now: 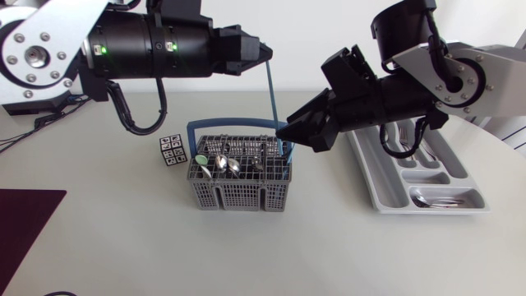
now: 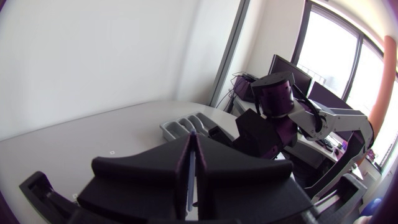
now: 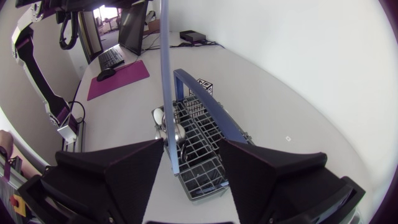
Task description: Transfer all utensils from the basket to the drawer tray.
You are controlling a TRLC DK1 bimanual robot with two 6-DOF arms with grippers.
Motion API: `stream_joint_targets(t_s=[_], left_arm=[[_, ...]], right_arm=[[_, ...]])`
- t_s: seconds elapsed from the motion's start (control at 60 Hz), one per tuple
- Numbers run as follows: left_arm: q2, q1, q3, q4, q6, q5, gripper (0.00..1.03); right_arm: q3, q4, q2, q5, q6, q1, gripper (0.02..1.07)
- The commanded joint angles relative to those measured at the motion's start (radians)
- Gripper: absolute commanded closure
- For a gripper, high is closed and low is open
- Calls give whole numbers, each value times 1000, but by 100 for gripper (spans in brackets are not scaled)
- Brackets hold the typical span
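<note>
now the left gripper (image 1: 266,56) is pinching a blue utensil (image 1: 272,94) upright above the basket (image 1: 238,196); the right gripper (image 1: 285,140), gaping wide around it, should be closing squarely first.

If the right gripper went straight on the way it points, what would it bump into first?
Probably the blue utensil hanging between its open fingers; just beyond sits the basket. Depth is hard to judge.
</note>
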Motion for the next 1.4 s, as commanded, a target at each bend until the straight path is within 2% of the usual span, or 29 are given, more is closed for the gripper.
stream_joint_targets(t_s=[0.0,0.4,0.55,0.633,0.683,0.833,0.933,1.017,1.2,1.283,1.383], left_arm=[[28,19,26,-5,-47,30,100],[46,33,29,-7,-64,62,100],[48,42,31,-7,-64,65,100],[46,45,34,-7,-65,65,94],[48,47,40,-7,-65,67,88],[48,62,75,-7,-68,67,48],[48,78,107,-8,-73,64,39],[48,96,137,-8,-87,56,34],[52,124,178,-11,-88,45,35],[66,134,176,-25,-68,39,35],[75,102,158,-57,1,-16,35]], right_arm=[[26,15,25,-9,43,15,54],[55,-2,56,-26,55,48,102],[38,7,45,-24,58,51,102],[21,11,36,-23,54,58,102],[11,7,31,-19,52,64,102],[-32,-3,13,-12,43,78,102],[-64,-28,-3,-9,18,72,102],[-98,-49,-26,-6,-9,48,102],[-161,-108,-102,-33,-81,-95,102],[-164,-147,-122,-62,-106,-259,102],[-147,-163,-95,-59,-124,-417,102]])
